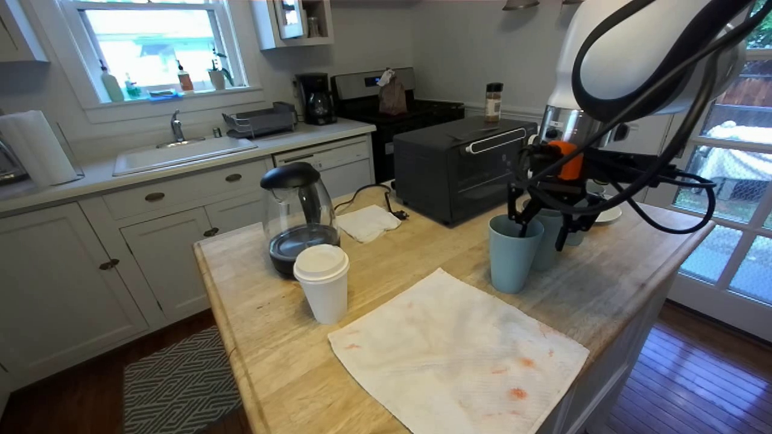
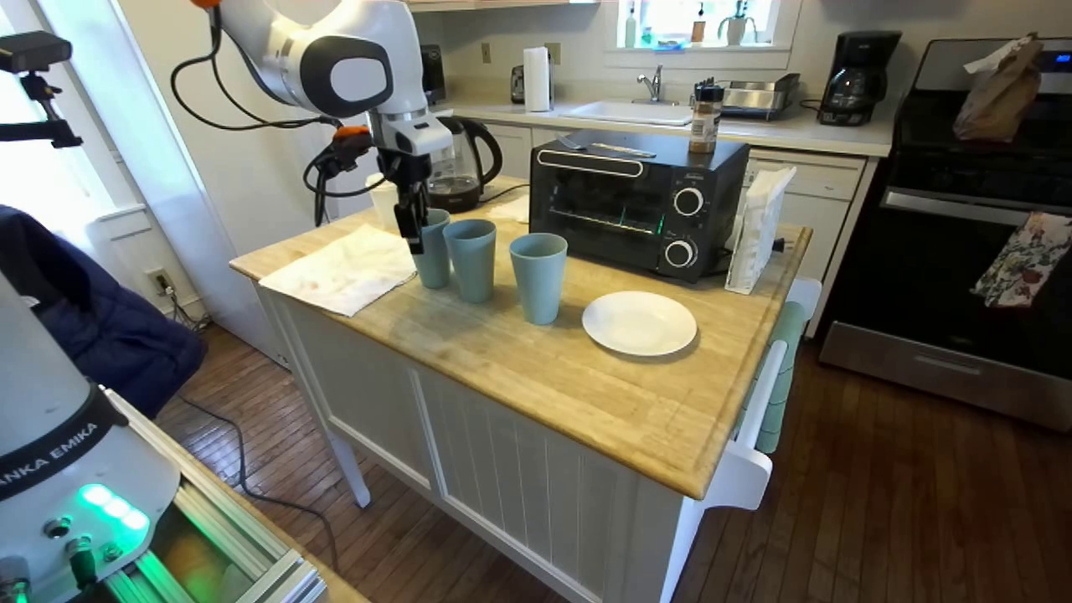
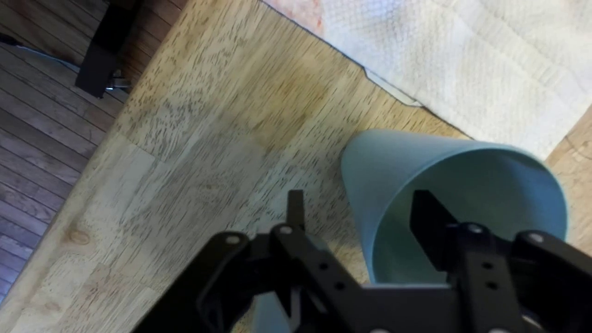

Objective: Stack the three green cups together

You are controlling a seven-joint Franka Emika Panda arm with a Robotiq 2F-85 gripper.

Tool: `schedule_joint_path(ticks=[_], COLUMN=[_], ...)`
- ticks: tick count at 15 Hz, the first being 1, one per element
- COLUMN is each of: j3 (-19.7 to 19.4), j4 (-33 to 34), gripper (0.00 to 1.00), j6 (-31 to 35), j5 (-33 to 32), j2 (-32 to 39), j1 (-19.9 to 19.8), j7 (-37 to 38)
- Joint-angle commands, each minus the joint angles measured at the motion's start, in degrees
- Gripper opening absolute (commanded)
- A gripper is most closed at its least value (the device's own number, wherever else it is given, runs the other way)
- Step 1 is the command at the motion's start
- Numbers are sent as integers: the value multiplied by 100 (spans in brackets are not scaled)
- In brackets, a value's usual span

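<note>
Three pale teal-green cups stand upright and separate on the wooden island, in a row in an exterior view. The end cup (image 2: 433, 255) stands beside the cloth; the middle cup (image 2: 471, 261) and the third cup (image 2: 538, 278) follow toward the plate. My gripper (image 1: 541, 239) is open at the end cup (image 1: 511, 259). In the wrist view the gripper (image 3: 360, 204) has one finger over the mouth of the end cup (image 3: 370, 171) and the other outside its wall, with gaps to the wall. Part of another cup (image 3: 270, 314) shows under the gripper, mostly hidden.
A stained white cloth (image 1: 458, 355) lies beside the end cup. A black toaster oven (image 2: 620, 201) stands behind the row. A white plate (image 2: 639, 323) lies past the third cup. A white lidded cup (image 1: 322, 286) and a glass kettle (image 1: 300, 217) stand at the far end.
</note>
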Motion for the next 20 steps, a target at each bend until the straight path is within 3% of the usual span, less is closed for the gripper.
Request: schedule_joint_path(ticks=[1, 6, 20], j3=[-81, -86, -49], j4=[131, 147, -23], gripper=[31, 1, 1], j6=[74, 69, -99], j5=[286, 428, 541], j2=[170, 193, -460], j1=[126, 137, 220], j7=[-47, -81, -301])
